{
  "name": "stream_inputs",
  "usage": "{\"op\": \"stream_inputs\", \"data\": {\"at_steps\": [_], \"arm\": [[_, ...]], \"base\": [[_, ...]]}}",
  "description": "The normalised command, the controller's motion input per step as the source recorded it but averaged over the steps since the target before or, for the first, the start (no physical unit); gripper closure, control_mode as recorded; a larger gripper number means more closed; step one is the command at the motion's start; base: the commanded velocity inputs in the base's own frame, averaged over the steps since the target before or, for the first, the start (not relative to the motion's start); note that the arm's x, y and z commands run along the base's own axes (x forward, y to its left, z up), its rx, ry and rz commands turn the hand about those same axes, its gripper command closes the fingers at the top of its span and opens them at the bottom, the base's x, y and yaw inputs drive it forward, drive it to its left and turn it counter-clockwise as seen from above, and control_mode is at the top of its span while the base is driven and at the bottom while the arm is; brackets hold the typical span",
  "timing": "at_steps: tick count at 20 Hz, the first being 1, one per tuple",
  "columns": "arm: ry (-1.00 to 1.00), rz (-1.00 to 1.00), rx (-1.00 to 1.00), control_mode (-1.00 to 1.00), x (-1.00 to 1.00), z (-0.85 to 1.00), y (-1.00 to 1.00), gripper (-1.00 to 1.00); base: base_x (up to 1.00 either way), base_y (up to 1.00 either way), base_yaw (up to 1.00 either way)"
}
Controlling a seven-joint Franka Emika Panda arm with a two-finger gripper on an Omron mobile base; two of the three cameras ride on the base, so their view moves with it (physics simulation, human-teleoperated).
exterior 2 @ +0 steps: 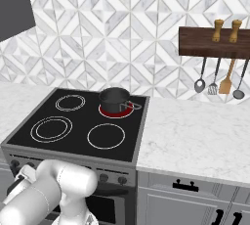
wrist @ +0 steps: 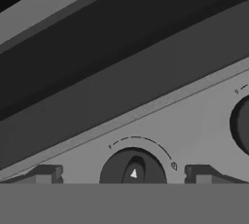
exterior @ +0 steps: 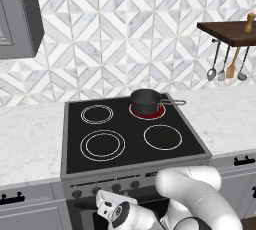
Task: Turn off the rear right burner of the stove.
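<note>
Cooking zones: four on the stove (exterior: pixel 131 161), and one of them, the rear right burner (exterior: pixel 159 112), is glowing red at the back right of the black glass.
Unlit rings: three white-outlined ones, with a double ring (exterior: pixel 102 145) at front left.
Pan: one small dark saucepan (exterior: pixel 146 101) sits right on the red burner, handle pointing out to the right.
Knobs: a row of small dark ones on the grey front panel; in the left base view about three show left of the arm, the rest are hidden behind it, so no full count.
Close-up knobs: two in the hand view, one knob (wrist: pixel 133 169) dead centre with a white arrow mark and a dashed arc above it, and the edge of a second knob (wrist: pixel 241 123) at the right.
Pincer: the pincer (wrist: pixel 121 174) is right up at the front panel with a finger tip (wrist: pixel 46 173) either side of the centre knob, spread wider than it; whether the fingers touch it I cannot tell.
Arm: folded low in front of the stove, elbow bulging up below the front right corner, wrist reaching left along the panel.
Counter: white marble counter (exterior 2: pixel 205 136) on both sides of the stove.
Utensils: four hang under a dark wooden shelf (exterior 2: pixel 215 43) on the wall at right, with two wooden grinders on top.
</note>
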Motion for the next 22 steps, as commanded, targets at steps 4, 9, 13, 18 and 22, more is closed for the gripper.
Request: {"op": "stream_inputs", "data": {"at_steps": [4, 9, 13, 18, 22], "arm": [[0.00, 0.00, 0.00, -1.00, 0.00, 0.00, 0.00, 1.00], [0.00, 0.00, 0.00, -1.00, 0.00, 0.00, 0.00, 1.00], [0.00, 0.00, 0.02, -1.00, 0.00, 0.01, 0.00, 1.00], [0.00, 0.00, 0.17, -1.00, 0.00, 0.05, -0.13, 1.00], [0.00, -0.05, 0.43, -1.00, 0.00, 0.06, -0.28, 1.00]], "base": [[0.00, 0.00, 0.00], [0.00, 0.00, 0.00], [0.00, 0.00, 0.00], [0.00, 0.00, 0.00], [0.00, 0.00, 0.00]]}}
